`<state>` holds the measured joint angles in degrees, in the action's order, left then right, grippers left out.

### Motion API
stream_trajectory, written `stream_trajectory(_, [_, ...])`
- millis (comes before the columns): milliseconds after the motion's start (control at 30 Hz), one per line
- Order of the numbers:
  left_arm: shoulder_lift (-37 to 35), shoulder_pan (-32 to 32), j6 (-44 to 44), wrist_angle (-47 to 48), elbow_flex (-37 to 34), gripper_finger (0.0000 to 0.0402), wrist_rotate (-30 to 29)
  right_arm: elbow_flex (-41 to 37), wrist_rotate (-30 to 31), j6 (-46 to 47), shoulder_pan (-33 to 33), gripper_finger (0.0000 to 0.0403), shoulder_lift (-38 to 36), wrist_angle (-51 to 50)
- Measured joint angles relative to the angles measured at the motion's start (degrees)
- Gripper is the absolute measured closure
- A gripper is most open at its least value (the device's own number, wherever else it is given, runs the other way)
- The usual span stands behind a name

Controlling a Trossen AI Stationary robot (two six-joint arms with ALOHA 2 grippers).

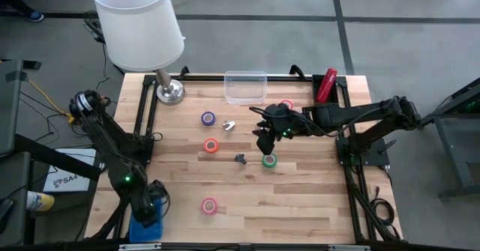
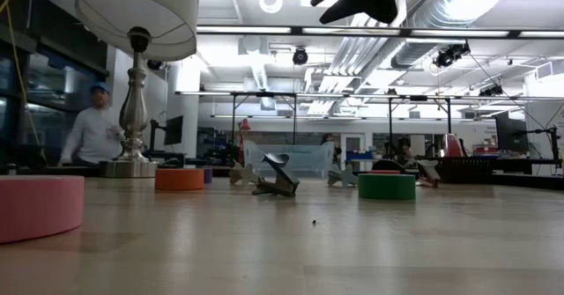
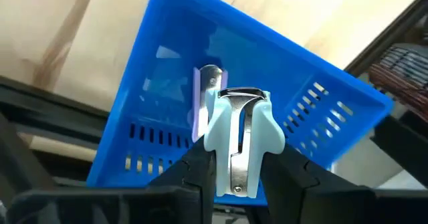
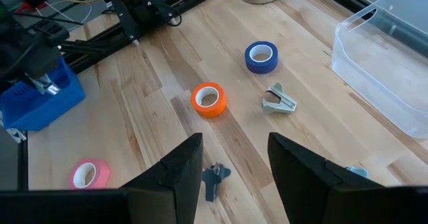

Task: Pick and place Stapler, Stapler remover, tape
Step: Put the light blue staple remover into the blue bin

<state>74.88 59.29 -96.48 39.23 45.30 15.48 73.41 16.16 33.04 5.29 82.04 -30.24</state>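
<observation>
My left gripper (image 3: 237, 174) is at the table's near left corner (image 1: 146, 206), over a blue basket (image 3: 167, 83), shut on a pale-blue staple remover (image 3: 237, 130). My right gripper (image 1: 262, 141) hangs open and empty above mid-table (image 4: 234, 164), high over a dark staple remover (image 4: 214, 178) and beside the green tape (image 1: 268, 159). The red stapler (image 1: 326, 85) lies at the far right edge. The purple tape (image 1: 208, 118), orange-red tape (image 1: 211, 145) and pink tape (image 1: 208, 204) lie flat on the table. A silvery staple remover (image 1: 229, 125) lies near the purple roll. My left gripper pinches the pale-blue staple remover by its two outer sides (image 3: 212, 144) between its two fingers (image 3: 284, 174). The remover's claw end (image 3: 241, 97) points away from the wrist toward the basket's inside. It is lifted clear above the basket.
A clear plastic bin (image 1: 245, 86) stands at the far middle, a lamp (image 1: 142, 26) at the far left. Another red roll (image 1: 286, 105) shows partly under the right arm. A small purple-and-silver piece (image 3: 204, 97) lies in the basket. A person (image 2: 92, 132) is beyond the table.
</observation>
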Motion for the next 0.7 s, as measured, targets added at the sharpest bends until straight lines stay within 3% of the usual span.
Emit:
stream_trajectory(500, [5.94, 0.0, 4.82, -0.14, -0.04, 0.0292, 0.09, 0.0, -0.05, -0.02, 0.01, 0.0242, 0.0, -0.09])
stream_trajectory(700, [5.93, 0.0, 5.3, -0.14, -0.04, 0.0253, 0.21, 0.0, -0.36, -0.01, 0.0, 0.0242, 0.0, -0.45])
